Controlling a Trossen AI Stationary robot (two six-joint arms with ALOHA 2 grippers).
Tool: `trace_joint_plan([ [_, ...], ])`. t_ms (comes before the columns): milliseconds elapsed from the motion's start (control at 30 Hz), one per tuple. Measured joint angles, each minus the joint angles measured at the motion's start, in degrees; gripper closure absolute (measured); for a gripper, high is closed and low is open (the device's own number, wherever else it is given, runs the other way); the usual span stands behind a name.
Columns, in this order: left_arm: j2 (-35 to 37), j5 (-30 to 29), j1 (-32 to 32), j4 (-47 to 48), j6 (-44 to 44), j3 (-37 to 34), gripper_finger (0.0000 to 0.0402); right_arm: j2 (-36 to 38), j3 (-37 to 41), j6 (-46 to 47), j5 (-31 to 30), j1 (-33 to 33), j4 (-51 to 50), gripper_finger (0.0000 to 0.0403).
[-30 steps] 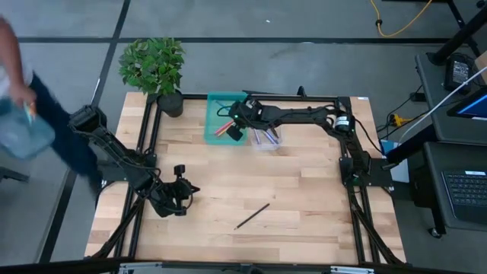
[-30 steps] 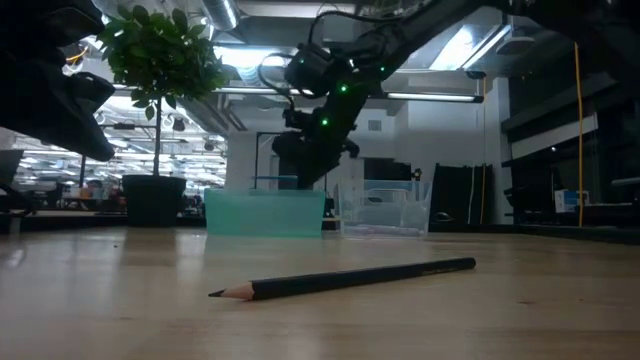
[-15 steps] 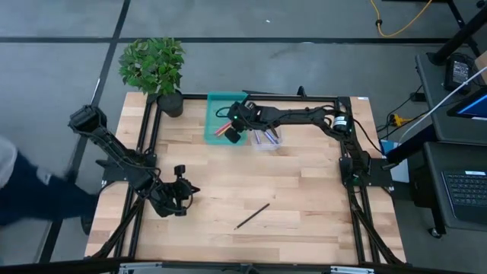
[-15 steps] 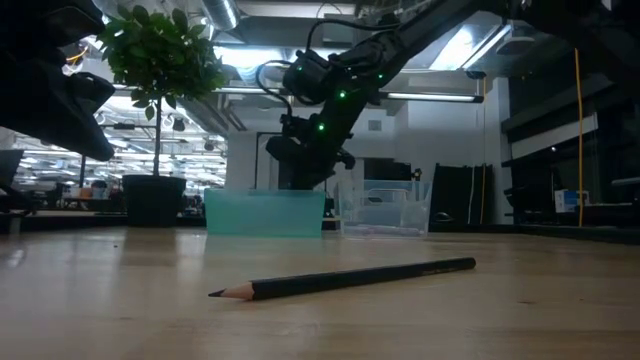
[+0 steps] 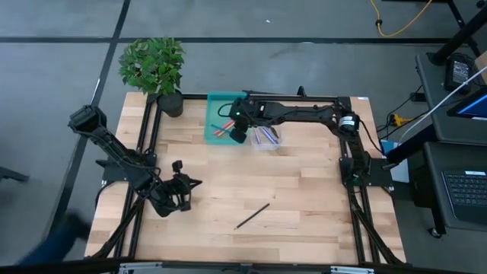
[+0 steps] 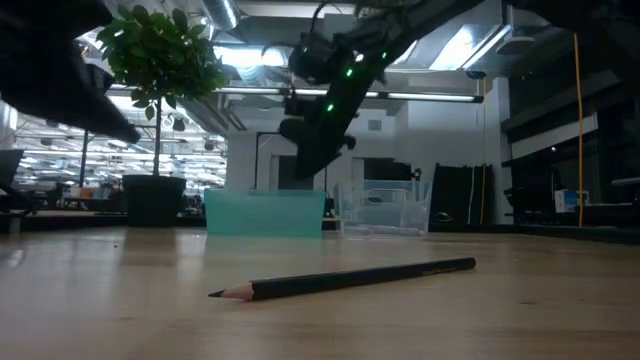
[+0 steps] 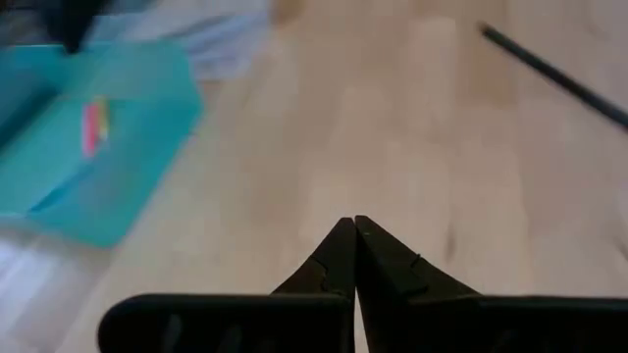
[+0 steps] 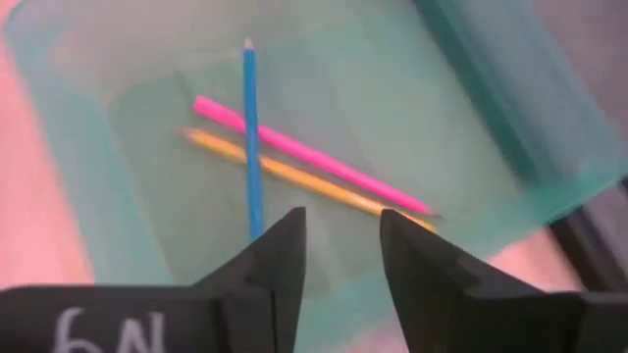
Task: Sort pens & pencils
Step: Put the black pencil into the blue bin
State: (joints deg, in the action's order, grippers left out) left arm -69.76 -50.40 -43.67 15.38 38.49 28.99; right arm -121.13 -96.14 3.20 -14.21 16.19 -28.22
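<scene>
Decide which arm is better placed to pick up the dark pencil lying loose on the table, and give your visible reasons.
Probably left. The left gripper hangs shut, low near the dark pencil; the right gripper is open, far off over the teal tray.

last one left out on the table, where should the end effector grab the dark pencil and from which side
Grip the dark pencil near mid-length, coming straight down from above with the fingers across its shaft. It lies flat and alone on the bare wooden table, slanted, so the end effector should turn to match. The shut left end effector is nearer and must open first.

Grey floor (image 5: 61,46), potted plant (image 5: 156,68), bright ceiling strip lights (image 6: 250,92).
</scene>
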Motion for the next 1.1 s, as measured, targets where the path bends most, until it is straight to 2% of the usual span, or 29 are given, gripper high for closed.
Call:
trace_joint_plan([
  [100,0.02,-1.99,0.88,-1.13,1.53,0.04,0.0401,2.93,0.24,-4.02,0.37,-0.36,-2.76,0.0275],
  [267,0.02,-1.37,4.18,-5.03,-3.16,0.04,0.0401,9.46,6.34,-6.56,0.99,-1.04,-1.26,0.0282],
  [333,0.02,1.12,5.63,-7.59,-6.65,0.04,0.0401,13.29,11.98,-6.2,1.23,-1.4,0.97,0.0283],
  [467,0.02,6.52,8.72,-13.28,-14.34,0.04,0.0401,23.78,28.13,-3.49,2.96,-3.66,9.74,0.0283],
  [567,-0.43,9.83,11.59,-18.0,-18.18,0.04,0.0401,32.3,39.37,-0.32,3.56,-7.39,17.89,0.0283],
  [733,-4.97,18.48,16.42,-25.1,-21.24,1.44,0.0401,44.57,52.97,1.09,3.47,-14.55,29.96,0.0283],
  [867,-13.08,19.61,17.03,-18.93,-21.16,9.6,0.0401,51.17,59.7,2.79,3.51,-18.81,35.1,0.0283],
  [1100,-29.94,22.26,15.93,6.51,-16.57,31.48,0.0401,55.15,65.04,4.22,3.25,-22.2,35.92,0.0283],
])
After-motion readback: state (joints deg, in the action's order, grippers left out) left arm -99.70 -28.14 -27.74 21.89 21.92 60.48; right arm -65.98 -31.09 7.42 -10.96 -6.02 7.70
